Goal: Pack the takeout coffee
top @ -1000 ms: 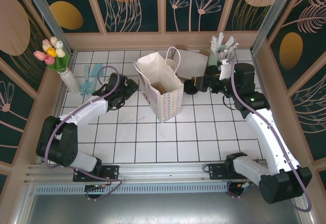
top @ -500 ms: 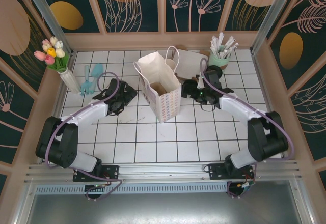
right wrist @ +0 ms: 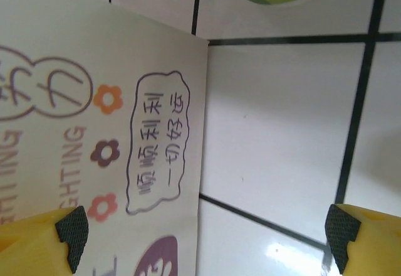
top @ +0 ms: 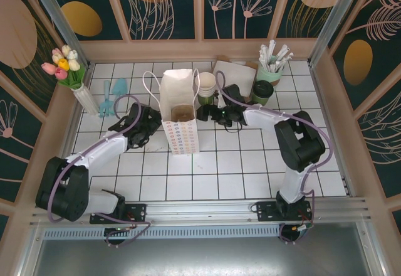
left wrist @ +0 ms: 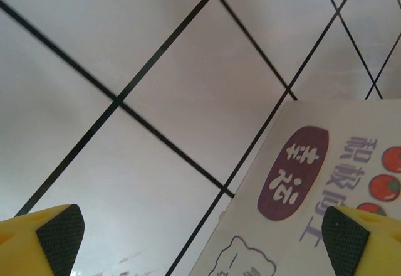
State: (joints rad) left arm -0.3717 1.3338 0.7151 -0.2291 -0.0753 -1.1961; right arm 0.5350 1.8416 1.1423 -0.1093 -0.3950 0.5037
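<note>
Upright, a boxy printed paper bag (top: 180,135); nearby, round-lidded dark-green coffee cup (top: 262,91).

Shifted the white paper bag (top: 180,132) leftward across the bench (top: 250,169) and turned its printed front squarely to the near side, mouth facing up. Swung the right arm in from the far right edge and folded it tightly, carrying the right gripper (top: 208,113) leftward to just beside the bag's right face. Drew the left gripper (top: 150,124) slightly nearer, close by the bag's left side. Exposed the stacked cream-white cups (top: 206,83) formerly hidden behind the bag, and uncovered the takeout coffee (top: 262,91), screened by the right arm a second earlier.
</note>
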